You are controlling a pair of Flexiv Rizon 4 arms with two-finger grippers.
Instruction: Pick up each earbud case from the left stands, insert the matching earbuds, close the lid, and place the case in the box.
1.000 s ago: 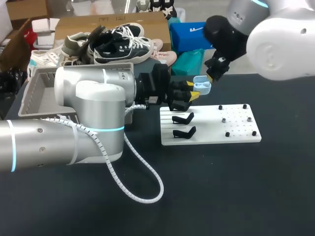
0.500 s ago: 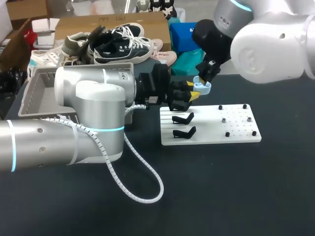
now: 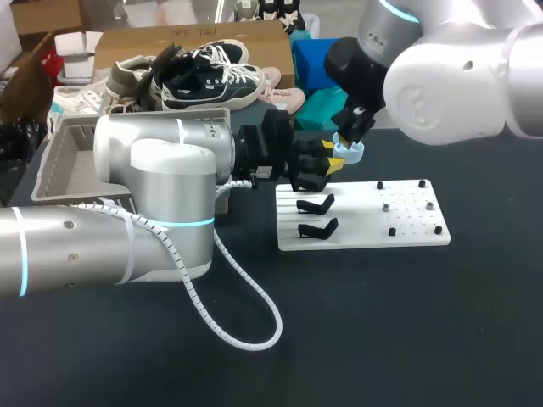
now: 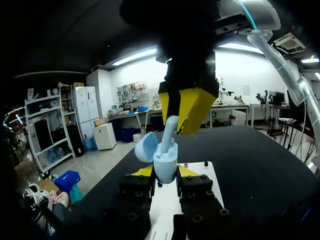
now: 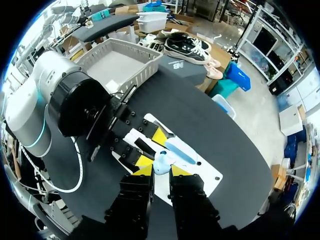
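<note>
1. Both pairs of jaws are closed on something. Our left gripper (image 4: 166,172) stands narrowly parted, with the lower body of the pale blue earbud case (image 4: 165,162) clamped between its two yellow tips. Our right gripper (image 4: 182,107) hangs just above it, its tips pinched onto a pale blue earbud (image 4: 170,129).
2. We hold the case upright in the air over the far left corner of the white board (image 3: 365,216), just beyond the two black stands (image 3: 316,203). Its lid (image 4: 145,146) is swung open to one side.
3. We judge the step in hand to be the insertion. The earbud's lower end meets the open mouth of the case, but we cannot tell from these views whether it is seated in its socket.
4. The next move, as we see it, calls for a short, straight push down along the earbud's own axis while our left gripper stays rigid. Then our right jaws should part only enough to let go, and lift clear without dragging the earbud back out.
5. After that we would need the second earbud, if one is due, though we cannot make one out on the board. The lid is yet to be shut.
6. The grey box (image 3: 64,161) lies well apart, beyond our left arm, so the drop-off comes last.
</note>
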